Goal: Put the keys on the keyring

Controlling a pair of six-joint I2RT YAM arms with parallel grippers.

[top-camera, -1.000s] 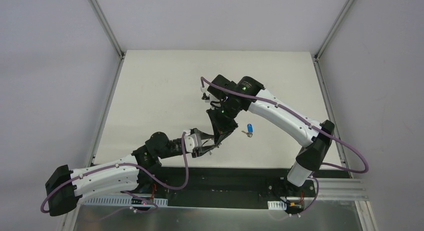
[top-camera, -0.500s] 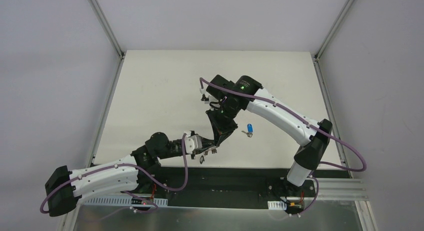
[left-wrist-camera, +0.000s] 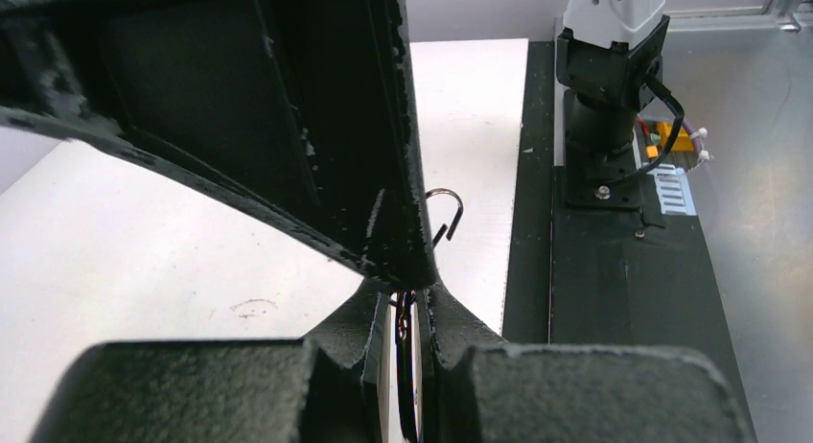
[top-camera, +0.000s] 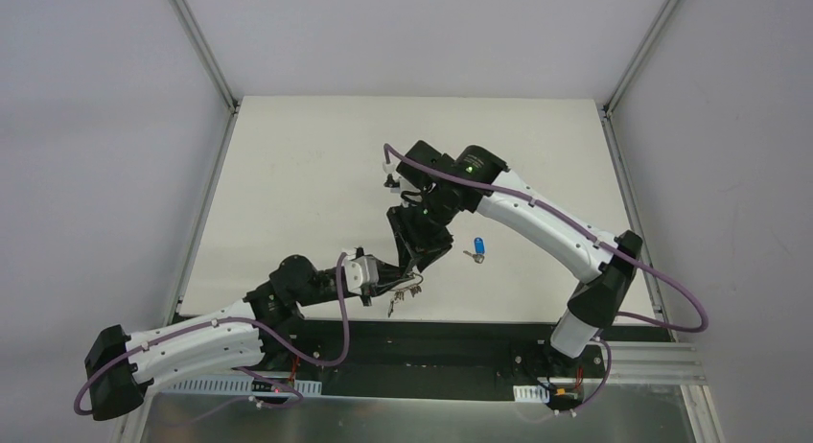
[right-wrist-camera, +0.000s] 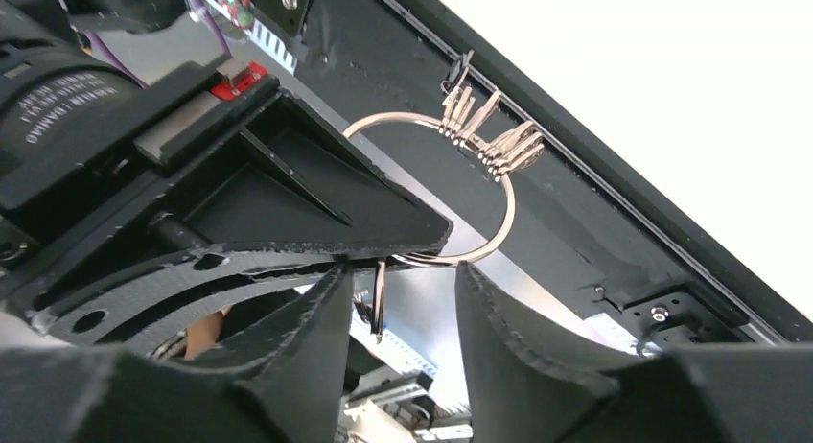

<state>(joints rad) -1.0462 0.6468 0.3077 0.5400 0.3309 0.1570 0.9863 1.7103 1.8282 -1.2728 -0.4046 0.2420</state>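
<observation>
A: The left gripper (left-wrist-camera: 407, 291) clamps the thin silver wire keyring (right-wrist-camera: 509, 205), lower centre overhead; the right gripper (right-wrist-camera: 403, 275) has its jaws parted.
B: Ring steadied. Next I'd fetch the blue-headed silver key (top-camera: 477, 244), just right on the desk (top-camera: 288, 174).

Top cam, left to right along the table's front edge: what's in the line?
left arm → left gripper, shut on the keyring → blue key → right arm's base
</observation>
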